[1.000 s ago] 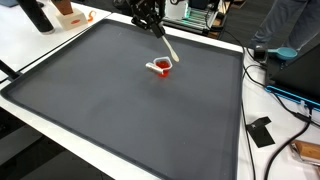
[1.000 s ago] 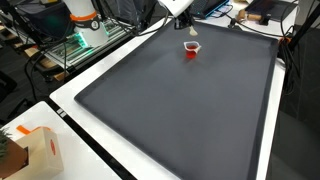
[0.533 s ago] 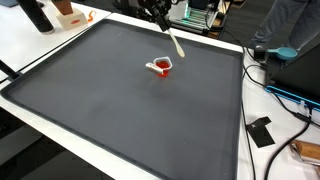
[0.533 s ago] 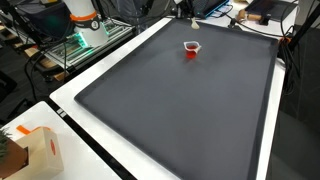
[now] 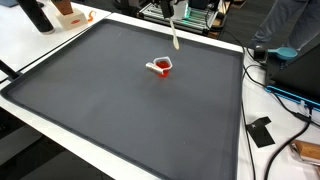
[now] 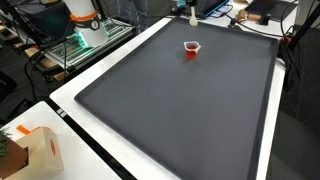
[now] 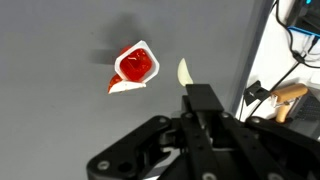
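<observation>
A small red cup point(image 5: 163, 67) with a peeled-back white lid stands on the dark grey mat point(image 5: 110, 110); it also shows in the other exterior view point(image 6: 191, 48) and the wrist view point(image 7: 135, 64). My gripper point(image 7: 198, 100) is shut on a thin white spoon point(image 7: 184, 72), held high above the mat and to one side of the cup. In both exterior views the hanging spoon shows point(image 5: 175, 35) point(image 6: 191, 13); only the gripper's black tips are in view at the top edge of the first.
The mat lies on a white table point(image 5: 265, 160). An orange and white object point(image 5: 68, 15) stands at a far corner. Black items and cables point(image 5: 260, 130) lie beside the mat. A cardboard box point(image 6: 30, 150) sits near a corner, and equipment racks point(image 6: 70, 45) stand beyond.
The gripper has risen with the spoon, away from the cup, and only its tips still show at the top of the first exterior view. The cup has not moved.
</observation>
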`<action>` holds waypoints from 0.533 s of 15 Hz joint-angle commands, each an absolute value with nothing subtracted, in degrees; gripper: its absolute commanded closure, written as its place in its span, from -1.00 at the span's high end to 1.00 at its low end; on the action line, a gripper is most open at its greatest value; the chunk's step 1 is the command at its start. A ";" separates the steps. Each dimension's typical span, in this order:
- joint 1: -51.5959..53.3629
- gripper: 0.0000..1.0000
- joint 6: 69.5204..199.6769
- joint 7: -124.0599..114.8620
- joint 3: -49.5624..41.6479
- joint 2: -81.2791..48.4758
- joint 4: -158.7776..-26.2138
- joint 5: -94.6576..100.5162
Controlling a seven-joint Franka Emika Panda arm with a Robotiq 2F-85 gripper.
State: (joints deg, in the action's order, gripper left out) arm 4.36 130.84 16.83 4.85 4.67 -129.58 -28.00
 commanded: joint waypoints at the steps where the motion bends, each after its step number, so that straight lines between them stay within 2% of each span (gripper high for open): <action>1: 5.49 -0.94 130.34 5.48 6.64 5.62 -127.91 -15.27; 8: 6.77 -0.94 129.07 -10.27 9.60 3.34 -124.39 5.15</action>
